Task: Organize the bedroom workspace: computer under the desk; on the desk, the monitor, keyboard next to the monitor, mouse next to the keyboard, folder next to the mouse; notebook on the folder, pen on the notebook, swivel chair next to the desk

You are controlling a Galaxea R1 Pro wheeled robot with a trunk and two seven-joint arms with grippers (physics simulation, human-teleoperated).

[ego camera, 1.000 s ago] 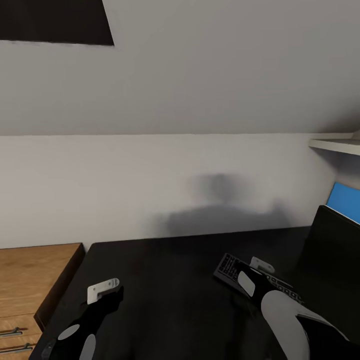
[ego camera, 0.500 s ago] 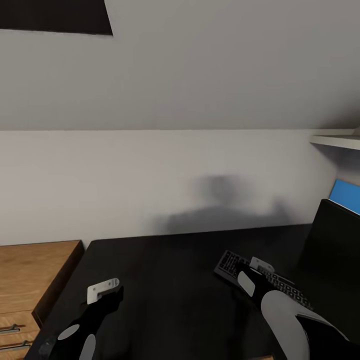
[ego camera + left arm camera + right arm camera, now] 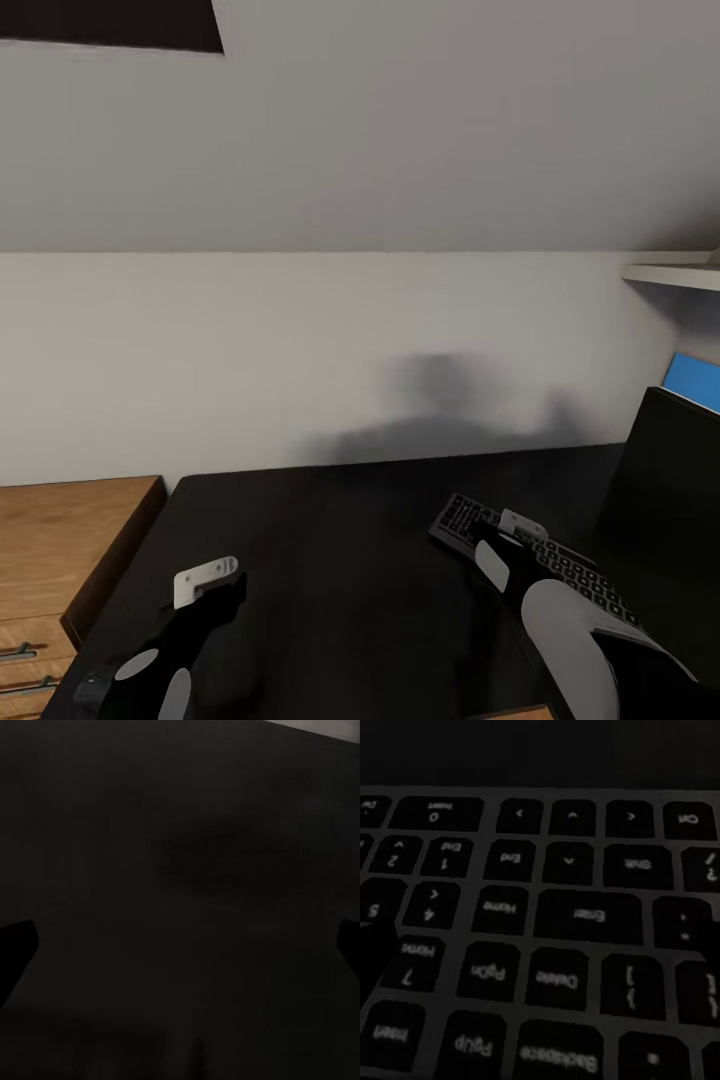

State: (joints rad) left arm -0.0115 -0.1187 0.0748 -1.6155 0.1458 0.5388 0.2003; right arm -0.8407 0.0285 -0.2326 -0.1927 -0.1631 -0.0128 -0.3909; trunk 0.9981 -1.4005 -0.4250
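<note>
The black keyboard (image 3: 560,568) lies slanted on the black desk (image 3: 350,560), just left of the black monitor (image 3: 668,480) at the right edge. My right gripper (image 3: 506,540) hovers right over the keyboard's left part. In the right wrist view the keys (image 3: 577,915) fill the space between its spread dark fingertips (image 3: 376,958), so it is open. My left gripper (image 3: 207,583) is over bare desk top near the left end. Its fingertips (image 3: 15,945) stand wide apart over the dark desk surface (image 3: 180,907), holding nothing.
A light wooden drawer unit (image 3: 70,540) adjoins the desk's left end. The white wall rises behind the desk, with a pale shelf (image 3: 675,272) high on the right. A blue panel (image 3: 697,380) shows behind the monitor.
The whole picture has shifted a little, so the camera has moved. More of the keyboard's right part shows now. Both grippers keep their places over the desk.
</note>
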